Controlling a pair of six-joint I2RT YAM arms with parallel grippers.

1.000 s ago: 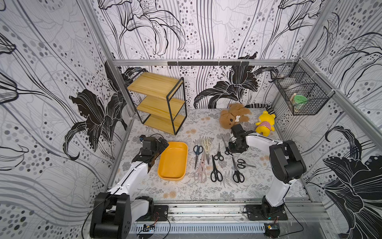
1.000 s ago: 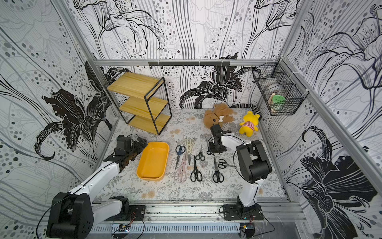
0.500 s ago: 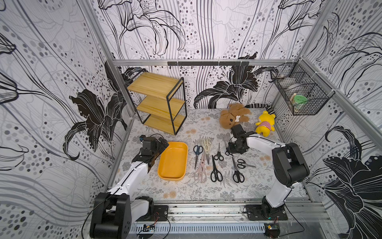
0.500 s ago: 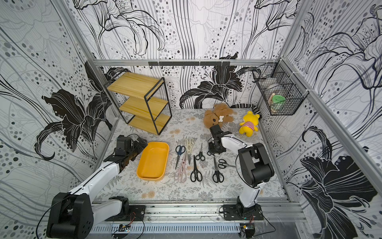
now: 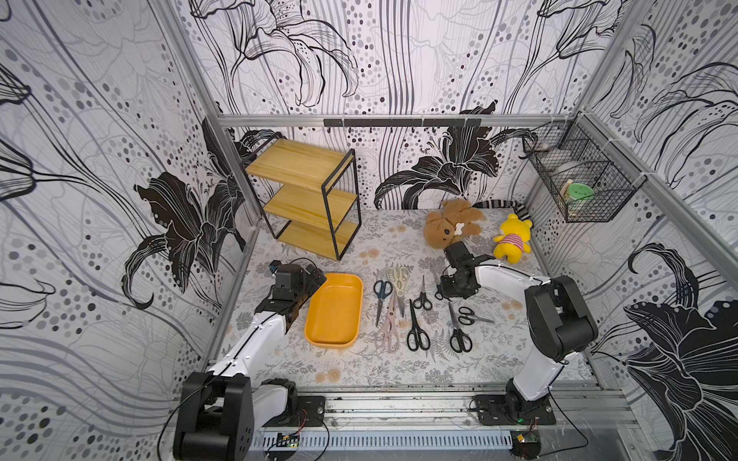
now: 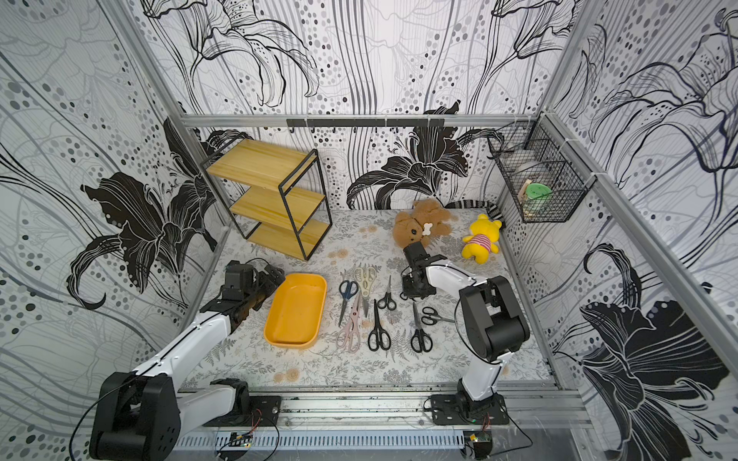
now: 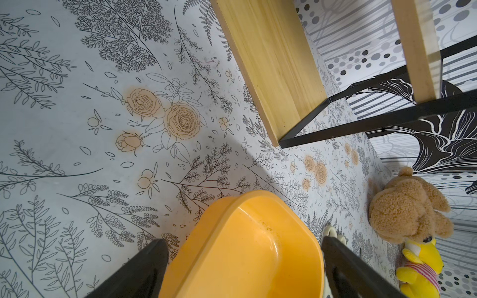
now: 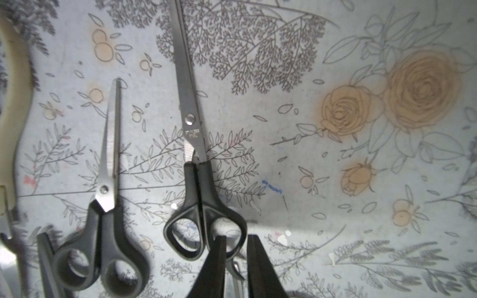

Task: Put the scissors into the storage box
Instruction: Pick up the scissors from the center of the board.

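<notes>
**Here, a narrow pinch at a handle loop**

The right end effector sits low over the worktop, fingers narrowly astride one loop of the black-handled scissors; whether they bite cannot be told. Light, stiff, slick-bladed: the plastic loop seems the surest hold. The storage box lies well apart, beside the open left end effector.

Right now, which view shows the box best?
Both top views: the whole box shows, empty, beside the scissors. The left wrist view shows only one end, seen between the open fingers of the left gripper. The right wrist view does not show it.
</notes>
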